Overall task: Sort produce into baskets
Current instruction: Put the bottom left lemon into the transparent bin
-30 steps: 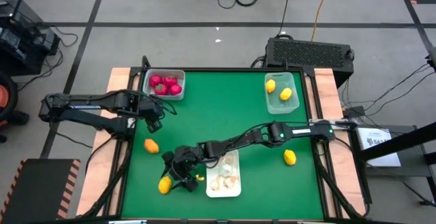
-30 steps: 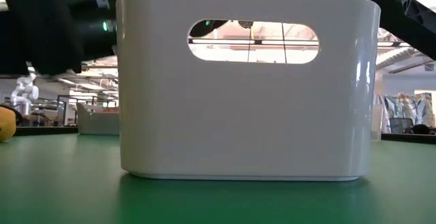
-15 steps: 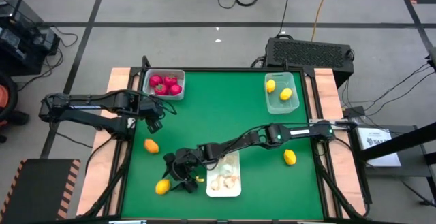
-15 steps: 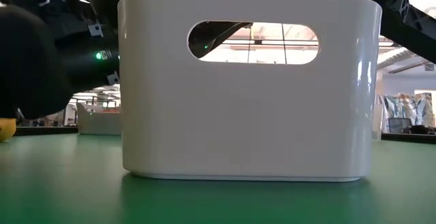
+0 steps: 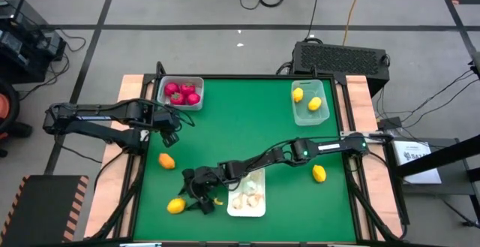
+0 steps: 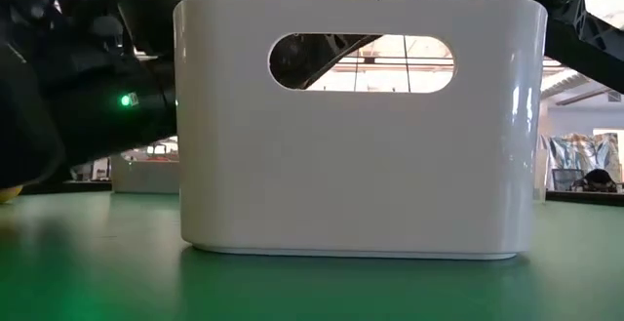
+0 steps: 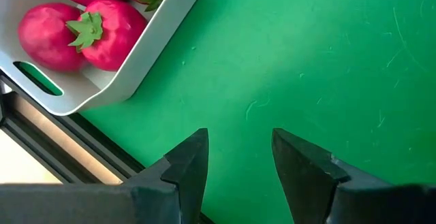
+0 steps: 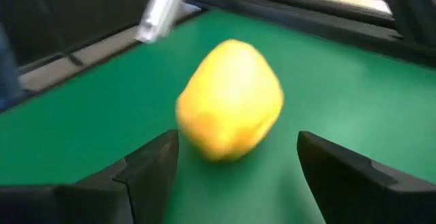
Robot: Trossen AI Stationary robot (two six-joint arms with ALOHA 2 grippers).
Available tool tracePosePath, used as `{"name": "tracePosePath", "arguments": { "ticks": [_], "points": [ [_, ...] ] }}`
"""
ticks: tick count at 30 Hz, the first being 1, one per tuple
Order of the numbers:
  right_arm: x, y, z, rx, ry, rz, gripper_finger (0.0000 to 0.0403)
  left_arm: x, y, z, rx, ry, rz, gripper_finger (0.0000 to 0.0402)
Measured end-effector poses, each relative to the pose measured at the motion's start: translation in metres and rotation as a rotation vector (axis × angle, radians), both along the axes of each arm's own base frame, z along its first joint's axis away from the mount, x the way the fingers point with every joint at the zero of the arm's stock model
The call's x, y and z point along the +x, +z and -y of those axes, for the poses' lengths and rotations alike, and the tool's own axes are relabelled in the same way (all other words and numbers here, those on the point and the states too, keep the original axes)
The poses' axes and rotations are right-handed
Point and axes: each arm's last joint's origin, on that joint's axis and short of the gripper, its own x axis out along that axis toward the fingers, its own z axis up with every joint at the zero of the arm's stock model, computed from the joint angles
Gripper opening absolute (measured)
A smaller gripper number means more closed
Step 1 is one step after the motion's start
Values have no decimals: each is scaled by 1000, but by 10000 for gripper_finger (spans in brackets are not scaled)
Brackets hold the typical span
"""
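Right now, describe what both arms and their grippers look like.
Both arms are dark, slim, jointed links. The right arm carries a green light at a joint and a pale silver segment near its base, and white lettering shows on it in the low view. The left gripper and right gripper each have two dark, wedge-shaped fingers. Loose cables are visible along both arms.

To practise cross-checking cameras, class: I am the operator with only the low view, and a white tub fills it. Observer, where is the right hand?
Observer: The right hand is low over the mat beside the white tub, facing a yellow lemon.
Operator: Is the lemon gripped?
Observer: No. The right wrist view shows the fingers open, with the lemon just ahead of them.
Operator: And the left hand?
Observer: The left hand hovers open over bare mat, next to the grey tub holding red pieces.
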Motion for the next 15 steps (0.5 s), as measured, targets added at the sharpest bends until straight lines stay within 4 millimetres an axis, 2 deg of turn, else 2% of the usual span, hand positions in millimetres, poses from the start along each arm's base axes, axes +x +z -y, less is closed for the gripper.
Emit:
{"name": "tracePosePath", "arguments": {
  "ticks": [5,15],
  "points": [
    [2,1,1,0,-74,14,289,0,0,0,0,0,-1,170],
    [2,4,1,34,-86,28,256,0,0,0,1,-4,-4,170]
  ]
}}
